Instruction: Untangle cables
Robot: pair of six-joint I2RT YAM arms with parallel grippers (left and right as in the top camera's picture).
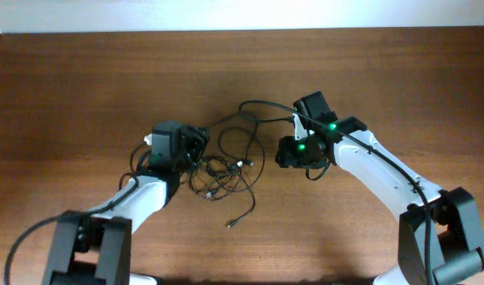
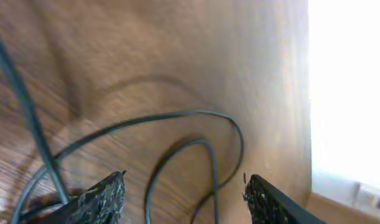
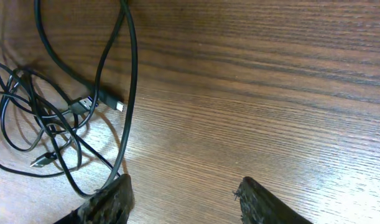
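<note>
Several thin black cables lie in a loose knot on the brown wooden table, roughly midway between the two arms. The knot is a flat mess of overlapping loops, round-sectioned, smooth and slightly glossy against the streaked wood grain. Taken whole, the bundle runs longest from the near side towards the far side. One free strand trails out of the knot towards the robot and ends in a small dark plug. A larger open loop leaves the knot's far side and arcs over towards the right arm. A short whitish plug sits at the knot's right edge, its pale tip pointing away from the tangle.

Just left of the knot, the left gripper sits low over the outermost loops. From its wrist camera its rough dark fingers stand well apart, and a curved cable loop lies on the wood beyond them, unpinched.

Just right of the knot, the right gripper is spread too. Bare wood shows between its fingers, and one cord runs down beside its other finger.
</note>
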